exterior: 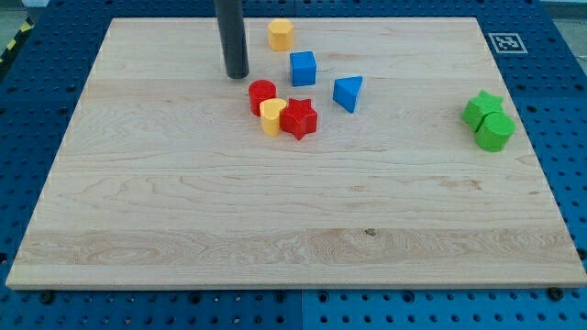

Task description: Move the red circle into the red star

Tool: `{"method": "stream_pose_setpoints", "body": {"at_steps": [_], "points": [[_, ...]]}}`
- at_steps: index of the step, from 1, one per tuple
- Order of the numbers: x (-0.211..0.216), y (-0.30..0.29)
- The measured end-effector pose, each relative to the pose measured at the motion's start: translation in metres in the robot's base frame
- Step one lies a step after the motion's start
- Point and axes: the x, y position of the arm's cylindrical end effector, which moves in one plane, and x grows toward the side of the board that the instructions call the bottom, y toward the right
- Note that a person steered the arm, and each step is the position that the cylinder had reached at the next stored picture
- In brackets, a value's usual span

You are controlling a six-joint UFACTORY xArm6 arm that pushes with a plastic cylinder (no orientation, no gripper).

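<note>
A: Camera view first: you see my tip [237, 75] resting on the bench [275, 220] near the view's top, left of centre, with the dark rod rising out of frame above it.

B: And the red circle?

A: You'll find the red circle [262, 95] just below and to the right of my tip, close but apart from it. The yellow heart-shaped block [271, 116] sits against its lower right side, and the red star [298, 118] touches that yellow block on the right.

B: What else do you have around it?

A: You have a yellow block [281, 34] at the view's top, a blue cube [303, 68] below it, a blue triangle [348, 93] further right, and a green star [481, 107] touching a green round block [495, 132] far right.

B: Is the claw apart or together?

A: You have no claw here, only the rod.
</note>
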Motion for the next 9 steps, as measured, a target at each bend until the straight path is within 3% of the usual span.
{"method": "stream_pose_setpoints", "body": {"at_steps": [7, 9], "points": [[0.066, 0.035], [0.061, 0.037]]}}
